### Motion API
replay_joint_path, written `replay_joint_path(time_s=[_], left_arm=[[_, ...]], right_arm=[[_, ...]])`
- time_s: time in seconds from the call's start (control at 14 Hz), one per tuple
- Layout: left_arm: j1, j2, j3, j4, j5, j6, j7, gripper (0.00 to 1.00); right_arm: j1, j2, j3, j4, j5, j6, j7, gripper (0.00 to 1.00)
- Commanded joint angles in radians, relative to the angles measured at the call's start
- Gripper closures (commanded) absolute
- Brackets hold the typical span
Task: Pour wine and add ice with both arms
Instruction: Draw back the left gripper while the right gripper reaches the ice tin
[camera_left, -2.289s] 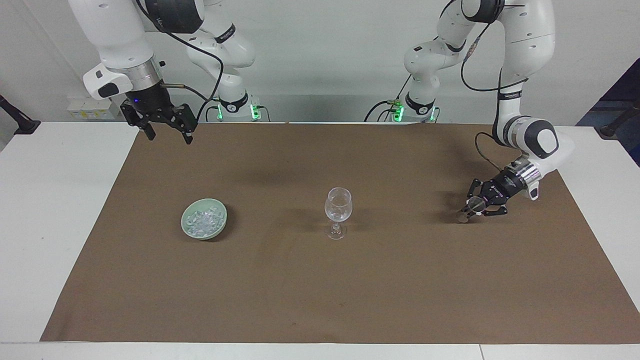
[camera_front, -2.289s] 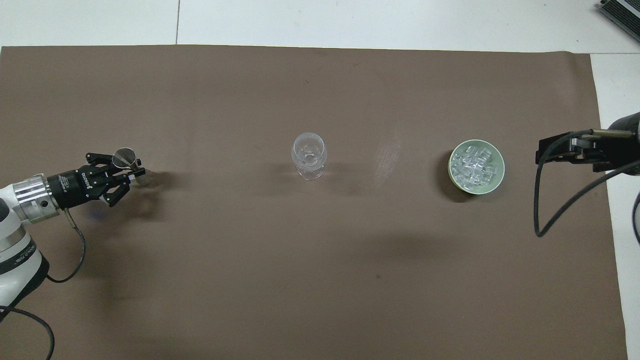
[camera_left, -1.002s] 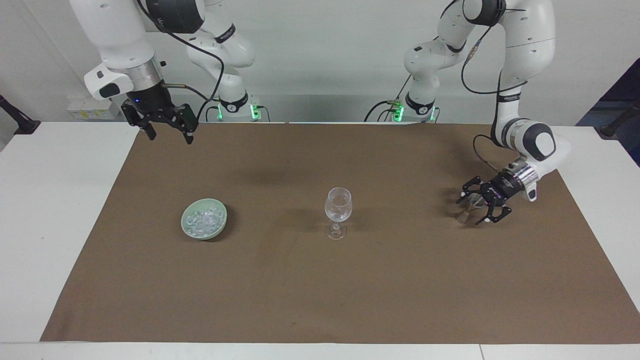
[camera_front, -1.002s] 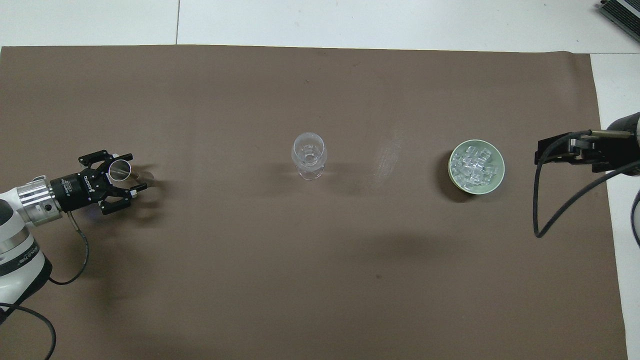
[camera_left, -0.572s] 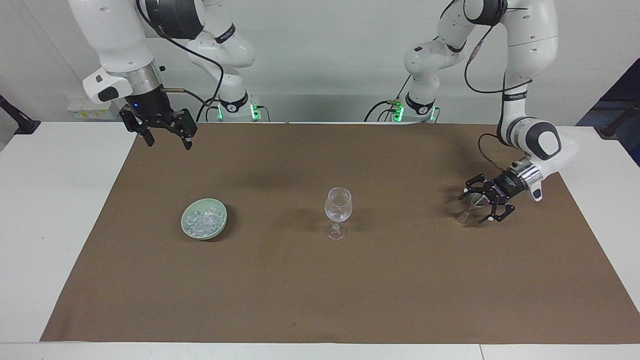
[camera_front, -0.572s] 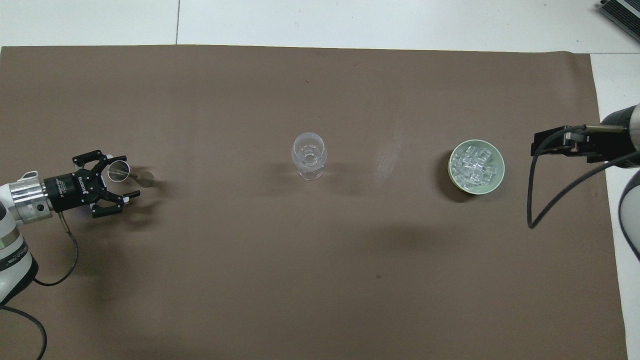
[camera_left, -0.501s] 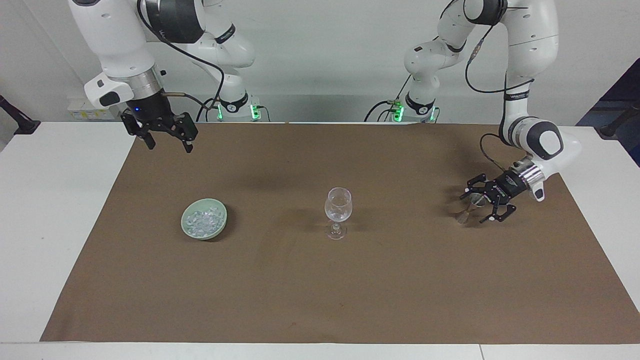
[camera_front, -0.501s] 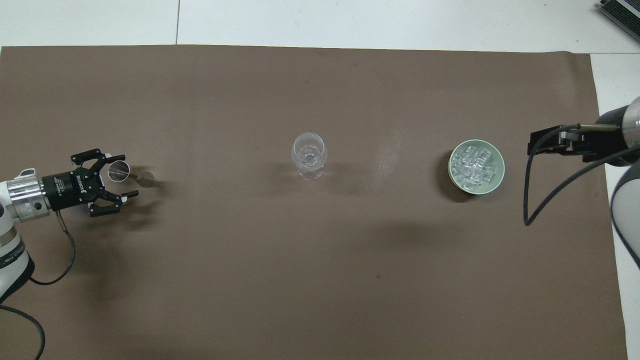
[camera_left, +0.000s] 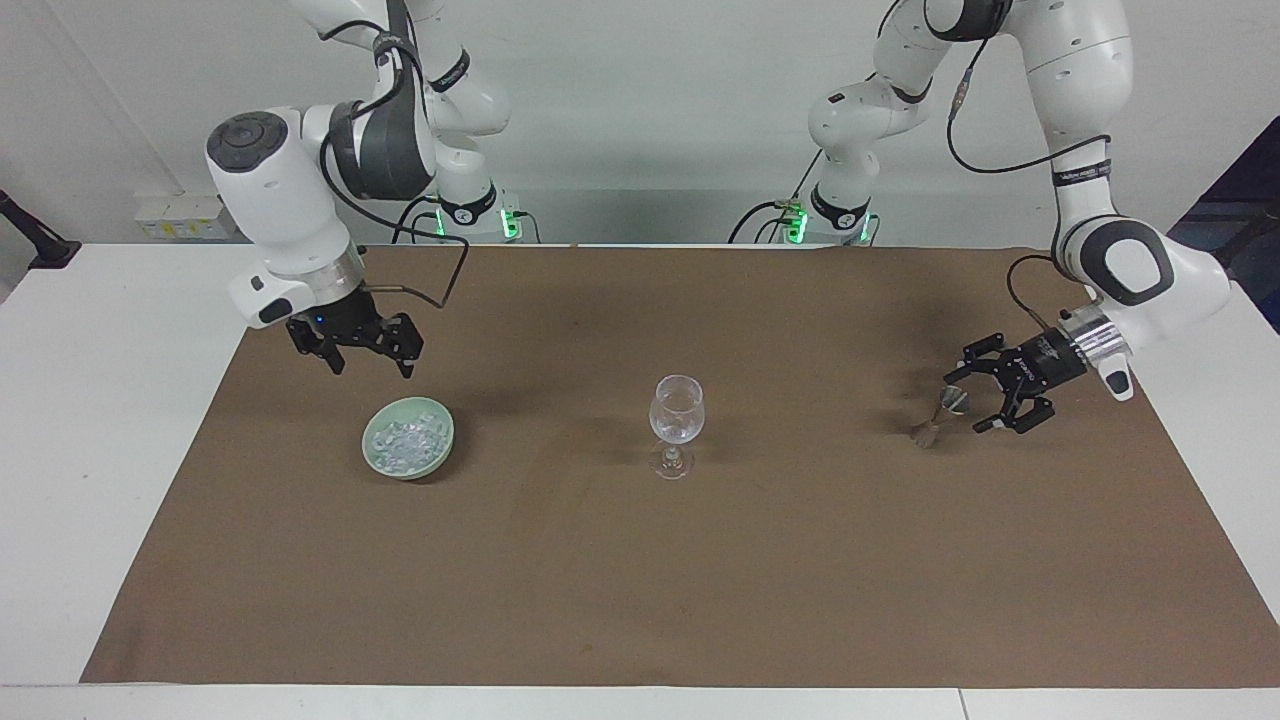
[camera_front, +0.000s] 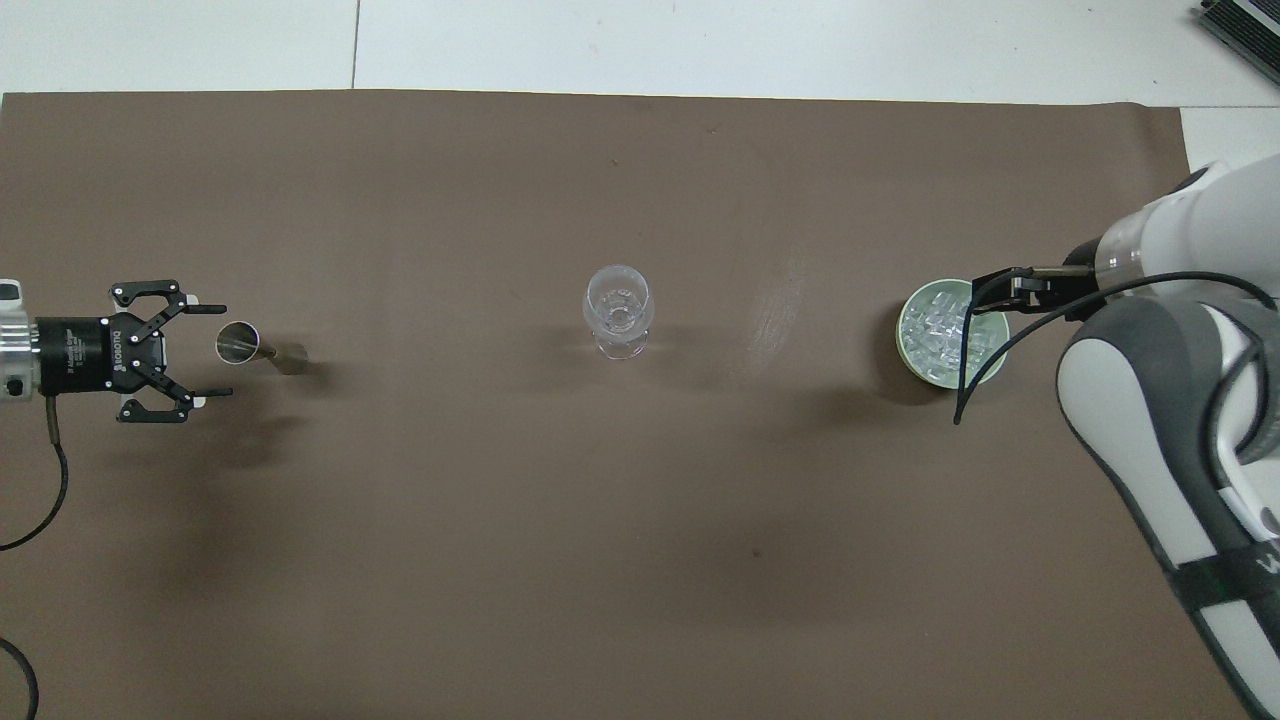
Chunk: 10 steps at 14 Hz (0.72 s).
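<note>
two white arms work over a brown mat (camera_left: 640, 560) that covers most of the white table (camera_left: 90, 420). going near to far from the robots: the right gripper (camera_left: 367, 355) hangs in the air with its fingers spread and nothing between them, just over the robot-side rim of the pale green bowl (camera_left: 440, 440), clear of the rim. the left gripper (camera_left: 987, 392) sits low over the mat toward the left arm's end of the table, slanting down, its fingers released and spread wide (camera_front: 205, 350). just off its fingertips stands a small metal jigger (camera_left: 940, 415), upright, apart from both fingers. next comes the wine glass (camera_left: 677, 420), upright in the middle of the mat, roughly in line with the jigger and the bowl (camera_front: 990, 365); what it contains cannot be told. the ice (camera_left: 404, 440) lies heaped inside the pale green bowl, toward the right arm's end of the table. from above, the right gripper (camera_front: 1000, 290) covers part of the bowl's rim
</note>
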Motion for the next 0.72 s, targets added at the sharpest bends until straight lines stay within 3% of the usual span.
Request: replay_joint_path(time_s=[0.0, 0.43, 0.64], left_arm=[[0.015, 0.0, -0.005, 0.092, 0.11, -0.082, 0.088, 0.0], [-0.005, -0.043, -0.011, 0.198, 0.331, -0.075, 0.343, 0.0], [-0.042, -0.052, -0.015, 0.244, 0.434, -0.075, 0.41, 0.0]], right_arm=[[-0.01, 0.027, 0.007, -0.058, 0.003, 0.083, -0.053, 0.0], [-0.007, 0.119, 0.005, -0.118, 0.003, 0.247, -0.061, 0.0], [-0.003, 0.148, 0.007, -0.119, -0.001, 0.266, -0.058, 0.08]])
